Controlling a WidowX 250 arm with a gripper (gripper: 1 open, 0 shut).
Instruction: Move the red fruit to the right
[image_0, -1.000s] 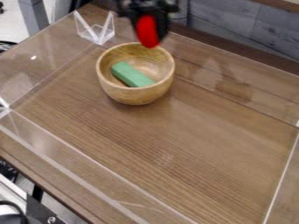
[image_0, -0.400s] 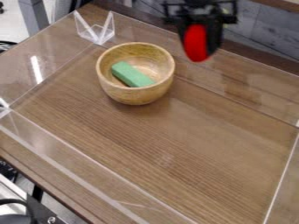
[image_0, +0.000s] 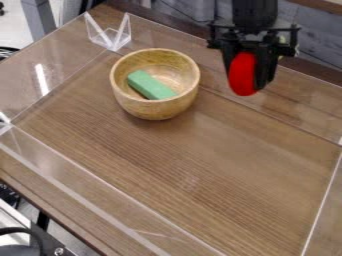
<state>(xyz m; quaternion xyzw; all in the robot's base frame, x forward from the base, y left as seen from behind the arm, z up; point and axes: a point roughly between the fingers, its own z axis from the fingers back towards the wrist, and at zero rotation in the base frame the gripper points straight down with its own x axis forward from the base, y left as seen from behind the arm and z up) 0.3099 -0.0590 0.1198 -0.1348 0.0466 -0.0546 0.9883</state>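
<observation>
- Your gripper (image_0: 245, 72) is clamped on the red fruit (image_0: 243, 74), held in the air right of the wooden bowl (image_0: 155, 83) (lift looks done, set-down remains).
- Green piece (image_0: 151, 86) sits in the bowl, untouched.
- Bench (image_0: 201, 170) below and right looks bare; mind the clear side walls (image_0: 321, 215).

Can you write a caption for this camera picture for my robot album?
The gripper carries the red fruit above the wooden table, right of the wooden bowl holding a flat green piece.
</observation>
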